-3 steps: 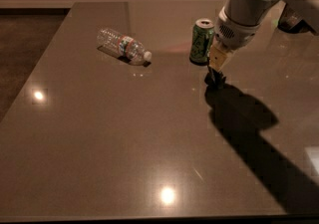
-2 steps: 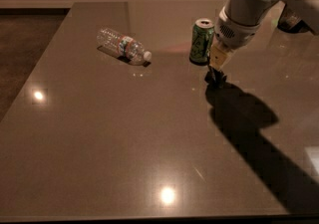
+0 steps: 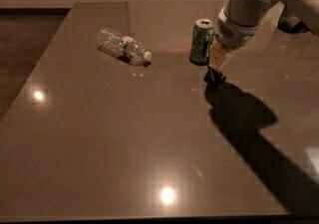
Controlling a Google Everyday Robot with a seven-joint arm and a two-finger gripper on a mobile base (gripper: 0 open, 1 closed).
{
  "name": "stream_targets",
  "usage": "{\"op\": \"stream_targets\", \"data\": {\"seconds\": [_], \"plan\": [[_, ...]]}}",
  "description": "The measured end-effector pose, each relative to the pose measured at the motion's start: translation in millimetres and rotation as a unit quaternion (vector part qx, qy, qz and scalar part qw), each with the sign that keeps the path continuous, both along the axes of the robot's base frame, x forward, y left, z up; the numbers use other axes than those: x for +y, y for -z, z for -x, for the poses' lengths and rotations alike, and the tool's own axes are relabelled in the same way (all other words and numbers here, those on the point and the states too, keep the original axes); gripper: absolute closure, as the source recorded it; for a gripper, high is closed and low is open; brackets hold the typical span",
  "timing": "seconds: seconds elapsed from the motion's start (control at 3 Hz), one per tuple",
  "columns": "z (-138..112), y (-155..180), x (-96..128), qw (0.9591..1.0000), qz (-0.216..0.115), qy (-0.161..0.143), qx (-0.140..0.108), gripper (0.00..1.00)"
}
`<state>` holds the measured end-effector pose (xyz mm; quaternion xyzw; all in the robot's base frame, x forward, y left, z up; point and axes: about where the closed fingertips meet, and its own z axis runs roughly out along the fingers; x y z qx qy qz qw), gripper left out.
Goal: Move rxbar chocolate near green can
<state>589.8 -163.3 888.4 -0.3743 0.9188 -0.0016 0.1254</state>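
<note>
The gripper (image 3: 216,71) hangs low just right of the green can (image 3: 202,42). The chocolate bar (image 3: 215,78) (only a dark shape) sits at its tip, on the table (image 3: 124,138). Whether it is pinched, I cannot tell.

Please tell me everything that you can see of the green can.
The can is green with pale graphics and a silver top, and it looks like metal. It stands upright on the far part of the brown table. The gripper is low over the table, close beside the can on the picture's right; whether it touches the can cannot be told. A clear bottle lies apart from it, towards the picture's left.
</note>
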Motion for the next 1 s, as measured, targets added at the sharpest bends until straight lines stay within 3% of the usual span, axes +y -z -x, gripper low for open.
{"op": "stream_targets", "data": {"seconds": [0.33, 0.67, 1.0], "plan": [[-0.6, 0.6, 0.9, 1.0, 0.0, -0.001, -0.001, 0.14], [-1.1, 1.2, 1.8, 1.0, 0.0, -0.001, -0.001, 0.0], [-1.1, 1.2, 1.8, 1.0, 0.0, -0.001, -0.001, 0.0]]}}
